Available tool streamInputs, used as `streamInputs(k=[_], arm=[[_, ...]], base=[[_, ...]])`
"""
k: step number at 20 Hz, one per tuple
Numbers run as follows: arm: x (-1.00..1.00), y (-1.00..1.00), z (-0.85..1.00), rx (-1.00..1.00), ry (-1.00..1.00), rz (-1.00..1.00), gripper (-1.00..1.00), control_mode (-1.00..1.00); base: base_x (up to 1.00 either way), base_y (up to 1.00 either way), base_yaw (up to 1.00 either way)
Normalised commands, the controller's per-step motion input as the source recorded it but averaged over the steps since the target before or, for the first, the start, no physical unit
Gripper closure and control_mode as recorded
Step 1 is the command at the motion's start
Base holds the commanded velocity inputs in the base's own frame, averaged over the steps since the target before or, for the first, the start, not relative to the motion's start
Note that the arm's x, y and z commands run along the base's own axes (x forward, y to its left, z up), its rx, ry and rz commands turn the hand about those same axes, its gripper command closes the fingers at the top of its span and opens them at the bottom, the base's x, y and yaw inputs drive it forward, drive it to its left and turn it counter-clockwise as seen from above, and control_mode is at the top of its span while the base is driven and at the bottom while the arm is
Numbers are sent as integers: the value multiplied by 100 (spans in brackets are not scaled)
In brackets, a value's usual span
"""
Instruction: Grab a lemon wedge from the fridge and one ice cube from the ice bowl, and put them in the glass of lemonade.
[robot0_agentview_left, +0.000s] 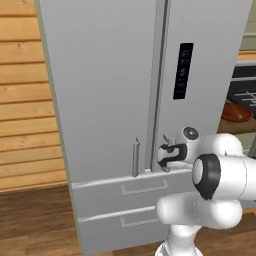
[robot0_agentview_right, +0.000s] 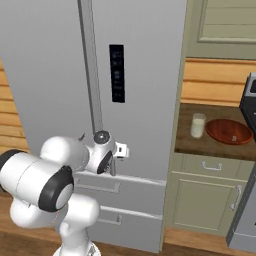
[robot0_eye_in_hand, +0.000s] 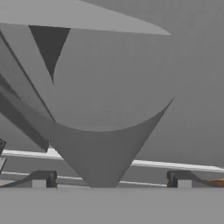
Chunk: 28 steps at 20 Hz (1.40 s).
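Wood-panelled kitchen walls flank the fridge (robot0_agentview_left: 115, 100), which fills the centre of both base views with doors shut. By my guess the lemon wedge is still inside, small, slick and soft, best pinched lightly across its flanks. At mid-frame the gripper (robot0_agentview_left: 167, 150) hovers by the door handle (robot0_agentview_left: 135, 157), jaws spread, holding nothing. At right, the glass of lemonade (robot0_agentview_right: 198, 125) holds pale liquid beside the ice bowl (robot0_agentview_right: 229, 131); its contents are unclear.

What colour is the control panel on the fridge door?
Black, with faint markings; the panel on the silver-grey fridge shows best in the right base view.
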Motion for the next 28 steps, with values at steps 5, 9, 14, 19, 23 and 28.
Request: streamInputs(k=[5,9,14,19,23,28], arm=[[36,0,-14,0,3,0,-100,-100],[22,0,-11,0,1,0,-100,-100],[9,0,-1,0,6,0,100,-100],[5,0,-5,0,2,0,100,-100],[0,0,-8,0,0,0,100,-100],[3,-29,-3,0,0,-1,100,-100]], base=[[0,0,0],[0,0,0],[0,0,0],[0,0,0],[0,0,0],[0,0,0]])
